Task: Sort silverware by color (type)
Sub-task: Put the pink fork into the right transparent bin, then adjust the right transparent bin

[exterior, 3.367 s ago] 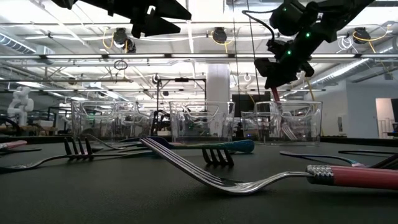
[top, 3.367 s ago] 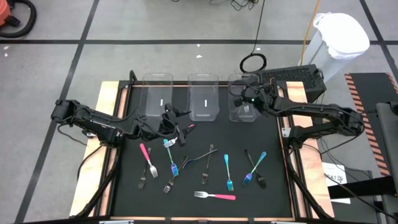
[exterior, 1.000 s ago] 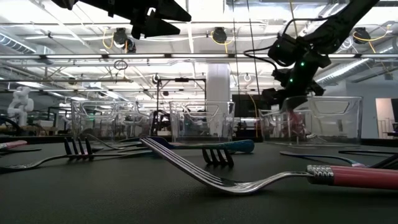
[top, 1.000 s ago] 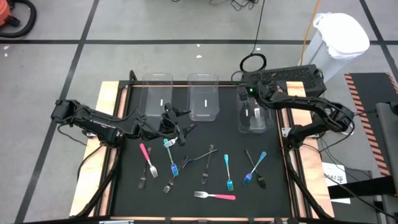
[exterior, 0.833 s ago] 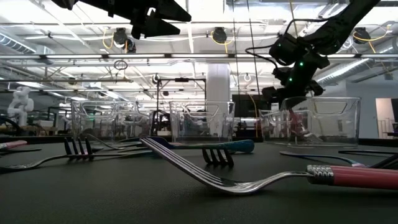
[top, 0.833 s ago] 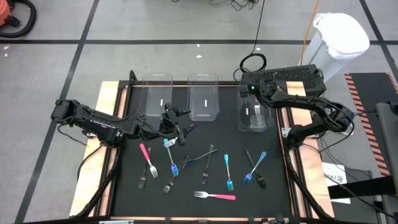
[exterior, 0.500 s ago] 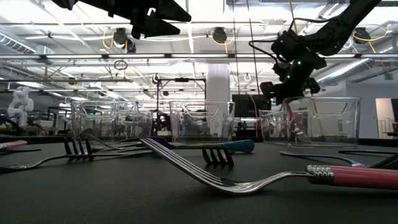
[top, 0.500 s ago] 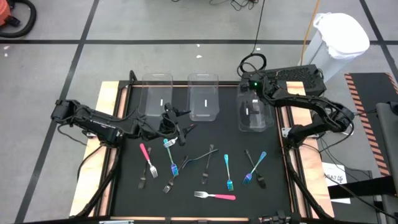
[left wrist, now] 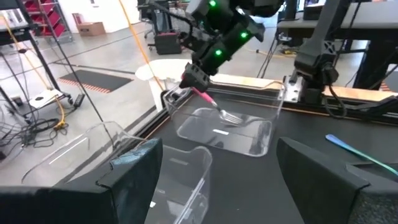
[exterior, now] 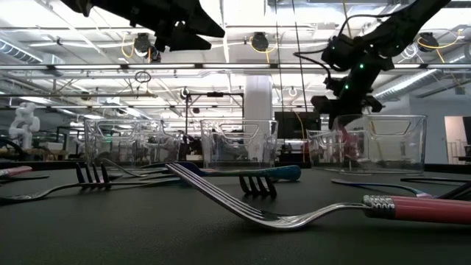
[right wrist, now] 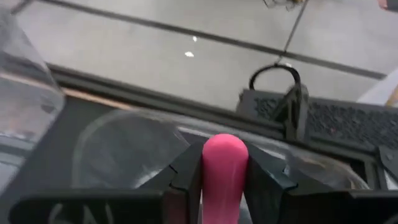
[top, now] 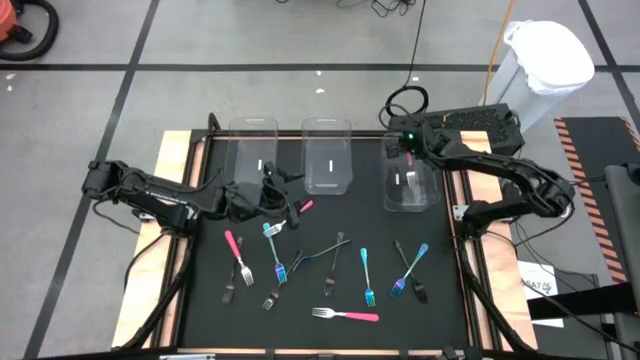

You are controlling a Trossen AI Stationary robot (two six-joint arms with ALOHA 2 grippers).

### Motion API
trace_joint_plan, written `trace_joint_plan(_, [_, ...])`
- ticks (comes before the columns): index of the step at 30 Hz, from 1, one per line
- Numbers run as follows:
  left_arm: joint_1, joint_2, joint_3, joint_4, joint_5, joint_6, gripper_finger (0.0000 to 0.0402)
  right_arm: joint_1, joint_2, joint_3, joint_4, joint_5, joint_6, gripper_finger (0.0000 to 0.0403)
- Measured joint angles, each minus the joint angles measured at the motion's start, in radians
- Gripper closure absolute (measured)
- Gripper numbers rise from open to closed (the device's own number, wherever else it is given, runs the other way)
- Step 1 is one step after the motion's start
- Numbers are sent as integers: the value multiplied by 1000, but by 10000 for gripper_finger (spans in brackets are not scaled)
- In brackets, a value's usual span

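My right gripper [top: 401,152] hangs over the far end of the right clear bin [top: 410,195], shut on a pink-handled fork [left wrist: 214,104] whose silver tines [left wrist: 231,116] dip into that bin. At the table's middle left my left gripper [top: 284,201] stands open and level with nothing between its fingers; a pink handle [top: 304,206] shows just beside it. Several forks lie flat on the black mat: pink [top: 236,252], blue [top: 276,256], dark [top: 332,262], blue [top: 367,276], teal [top: 410,268] and pink [top: 346,315]. My right gripper pinches the fork's pink handle close to its free end [right wrist: 224,155] between its two fingers [right wrist: 186,171]. The fingers slant downward from the table's far right. The fork hangs tilted below them, tines lowest inside the bin; whether the tines touch the bin's floor I cannot tell.
Two more clear bins [top: 252,155] [top: 328,160] stand side by side at the mat's far edge; the right bin sits nearer and out of line with them. Wooden table borders [top: 176,250] flank the mat. A black box [top: 470,125] lies beyond the far right corner.
My right gripper has drifted slightly toward the table's far edge and tipped a little, keeping the pink fork over the right bin. The bin has shifted to the right and nearer; the forks on the mat have stayed put.
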Motion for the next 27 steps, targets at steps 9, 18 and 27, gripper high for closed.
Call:
trace_joint_plan(9, [-4,0,0,40,107,-27,84,-1,64,0,-20,0,12,277])
trace_joint_plan(18, [-4,0,0,28,107,-27,84,1,70,0,-36,-3,-2,213])
trace_joint_plan(27, [-3,0,0,28,107,-27,84,11,8,0,-64,16,-8,214])
